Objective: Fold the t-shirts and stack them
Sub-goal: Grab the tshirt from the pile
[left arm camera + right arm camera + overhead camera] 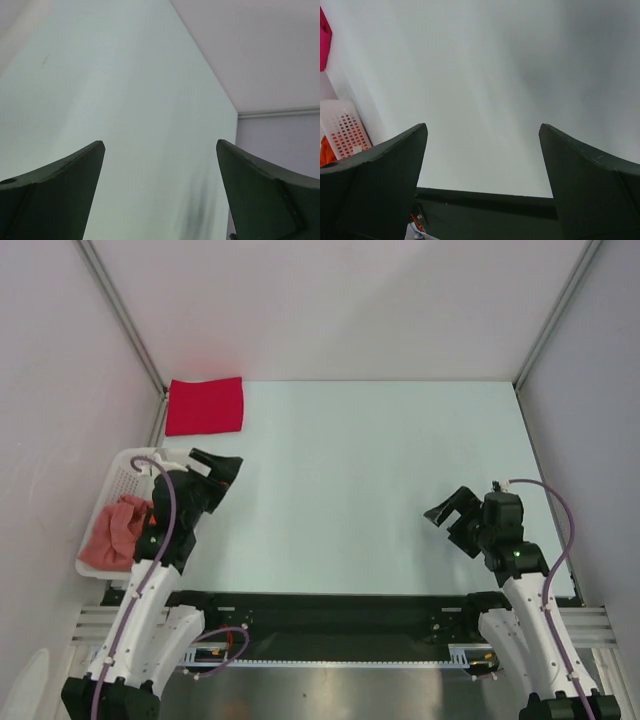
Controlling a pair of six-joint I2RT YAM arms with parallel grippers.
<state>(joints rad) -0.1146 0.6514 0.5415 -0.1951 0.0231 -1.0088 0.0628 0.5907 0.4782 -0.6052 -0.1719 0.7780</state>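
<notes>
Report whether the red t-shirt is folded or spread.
Folded. The red t-shirt lies as a compact flat rectangle, with no sleeves or collar showing.

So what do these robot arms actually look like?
The left arm and right arm are white low down, black higher up, each trailed by a lilac cable. The left pincer and right pincer each have two dark, wedge-shaped fingers. A small green light glows on the right arm.
</notes>
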